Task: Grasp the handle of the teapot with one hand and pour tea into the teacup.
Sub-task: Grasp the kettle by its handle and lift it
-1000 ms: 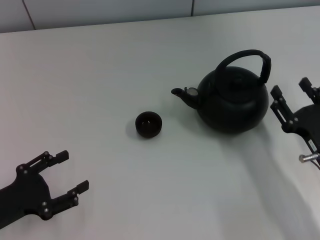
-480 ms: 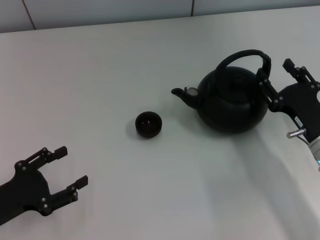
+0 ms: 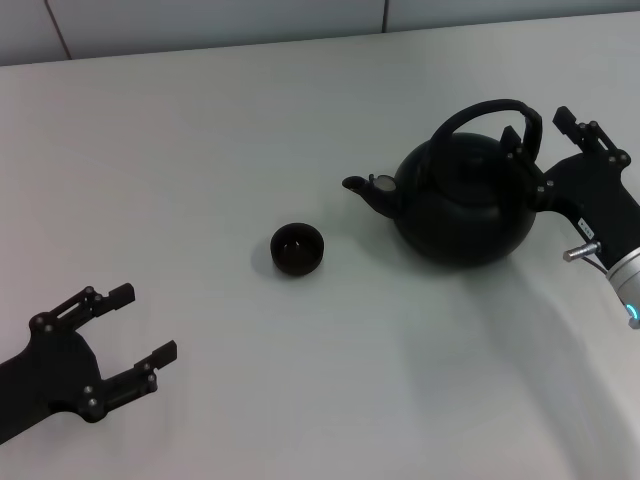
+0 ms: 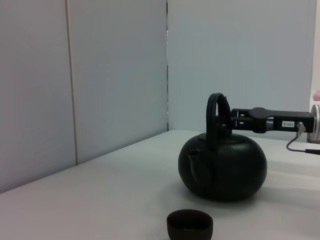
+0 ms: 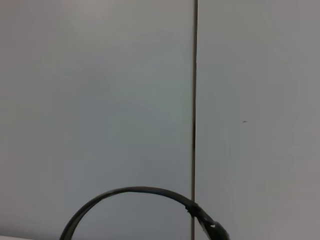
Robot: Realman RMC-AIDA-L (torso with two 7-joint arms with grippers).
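The round black teapot (image 3: 465,205) stands on the white table right of centre, its spout toward the small black teacup (image 3: 297,248). The arched handle (image 3: 488,108) rises over the lid. My right gripper (image 3: 543,130) is open at the handle's right end, one finger on each side of it. From the left wrist view the teapot (image 4: 222,167), its handle (image 4: 217,107) and the teacup (image 4: 190,225) show, with the right gripper (image 4: 234,120) level with the handle. Only the handle's arc (image 5: 130,193) appears in the right wrist view. My left gripper (image 3: 143,322) rests open at the lower left.
The white table (image 3: 250,130) ends at a pale panelled wall (image 3: 200,20) behind. A silver pin (image 3: 578,252) sticks out of the right wrist beside the teapot.
The right gripper has moved in from beside the teapot's body to the handle's right end. The left gripper has barely shifted.
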